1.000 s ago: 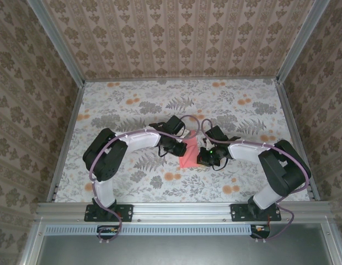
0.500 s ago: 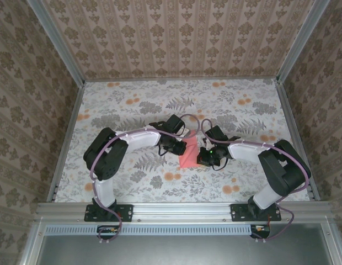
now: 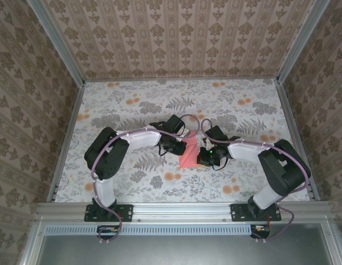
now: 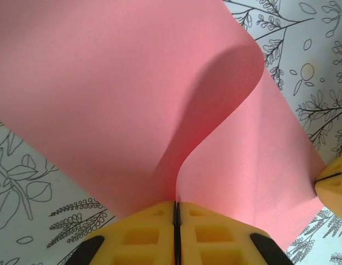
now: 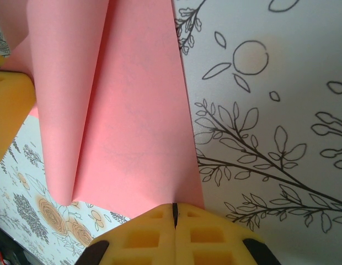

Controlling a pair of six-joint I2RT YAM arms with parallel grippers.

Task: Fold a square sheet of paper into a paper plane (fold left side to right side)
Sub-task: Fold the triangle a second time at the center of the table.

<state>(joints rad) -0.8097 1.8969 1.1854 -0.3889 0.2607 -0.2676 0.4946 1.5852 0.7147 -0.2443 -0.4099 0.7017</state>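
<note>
Floral tablecloth, salmon-pink square sheet of paper bowed in a loose curl, left claw pinching its edge, right claw likewise

Robot test booth, wallpapered walls, aluminium frame

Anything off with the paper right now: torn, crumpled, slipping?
No tear or crumple shows. The paper bows up in a loose curve from the left gripper, as expected mid-fold. The right gripper pinches another edge. Both are shut on it.
</note>
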